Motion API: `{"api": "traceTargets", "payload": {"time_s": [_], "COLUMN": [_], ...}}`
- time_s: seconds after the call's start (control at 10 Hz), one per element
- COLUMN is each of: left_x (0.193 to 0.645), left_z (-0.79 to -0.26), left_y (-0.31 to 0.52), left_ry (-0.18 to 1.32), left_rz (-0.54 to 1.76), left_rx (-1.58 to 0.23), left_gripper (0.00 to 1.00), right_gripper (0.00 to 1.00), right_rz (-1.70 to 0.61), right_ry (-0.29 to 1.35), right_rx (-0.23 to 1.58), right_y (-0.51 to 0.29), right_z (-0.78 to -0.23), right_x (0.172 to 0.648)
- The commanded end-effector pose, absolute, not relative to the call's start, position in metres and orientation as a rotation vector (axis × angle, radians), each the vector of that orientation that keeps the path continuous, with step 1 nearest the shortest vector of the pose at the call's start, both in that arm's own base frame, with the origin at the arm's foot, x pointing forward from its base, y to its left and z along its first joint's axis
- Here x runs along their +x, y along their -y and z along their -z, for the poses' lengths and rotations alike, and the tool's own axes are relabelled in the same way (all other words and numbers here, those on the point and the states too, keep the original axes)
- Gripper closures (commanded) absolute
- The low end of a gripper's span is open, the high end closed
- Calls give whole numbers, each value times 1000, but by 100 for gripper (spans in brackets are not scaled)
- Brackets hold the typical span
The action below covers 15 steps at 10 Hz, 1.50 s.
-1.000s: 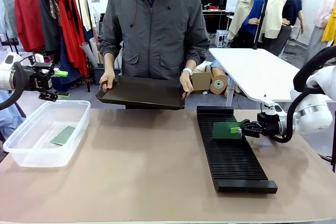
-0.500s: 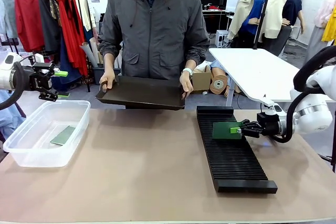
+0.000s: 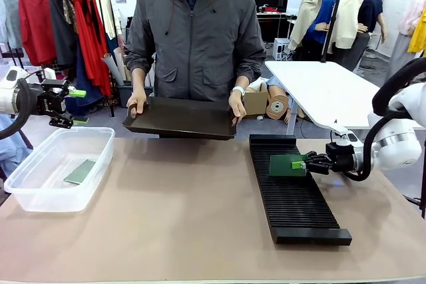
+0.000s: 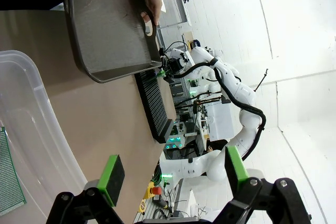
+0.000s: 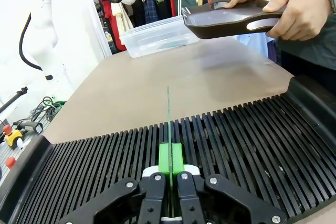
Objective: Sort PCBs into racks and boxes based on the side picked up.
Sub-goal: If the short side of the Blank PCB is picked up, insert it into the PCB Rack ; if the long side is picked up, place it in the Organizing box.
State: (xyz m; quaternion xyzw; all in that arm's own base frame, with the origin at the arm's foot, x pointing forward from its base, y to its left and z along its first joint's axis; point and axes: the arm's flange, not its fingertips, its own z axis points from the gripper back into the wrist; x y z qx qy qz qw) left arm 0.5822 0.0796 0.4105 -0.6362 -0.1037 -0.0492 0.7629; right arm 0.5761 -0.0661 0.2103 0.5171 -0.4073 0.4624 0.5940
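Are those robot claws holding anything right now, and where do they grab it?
The right gripper pinches a PCB by its near edge, standing on edge over the rack. The left gripper is open, holding nothing.

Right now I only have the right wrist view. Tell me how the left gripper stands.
Observer: The left gripper is open, holding nothing, above the far end of the clear tub.
Operator: Report what's in that tub.
Observer: One PCB lies flat on its floor.
Operator: Describe my board from the side.
Observer: The right gripper is shut on a PCB standing on edge over the far part of the black rack.
Operator: Check the person.
Observer: Both hands hold the black tray by its ends, tipped toward the robot.
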Motion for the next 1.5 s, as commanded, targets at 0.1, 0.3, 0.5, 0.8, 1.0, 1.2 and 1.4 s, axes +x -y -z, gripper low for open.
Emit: {"api": "traceTargets", "payload": {"time_s": [0.1,0.3,0.5,0.8,1.0,1.2,1.4], "left_x": [580,580,580,580,580,580,580], "left_z": [-413,-413,-413,-413,-413,-413,-413], "left_y": [-79,-79,-79,-79,-79,-79,-79], "left_ry": [215,215,215,215,215,215,215], "left_rz": [102,102,102,102,102,102,102], "left_rx": [-1380,-1380,-1380,-1380,-1380,-1380,-1380], "left_gripper": [0,0,0,0,0,0,0], "right_gripper": [75,40,5,0,0,0,0], "right_rz": [-1057,-1043,-1031,-1022,-1049,-1057,-1057], "right_ry": [963,982,996,991,967,989,989], "right_rx": [1193,1216,1240,1244,1238,1232,1232], "right_y": [61,63,64,66,67,67,67], "right_z": [-216,-222,-226,-230,-232,-223,-223], "right_x": [573,574,574,574,573,577,577]}}
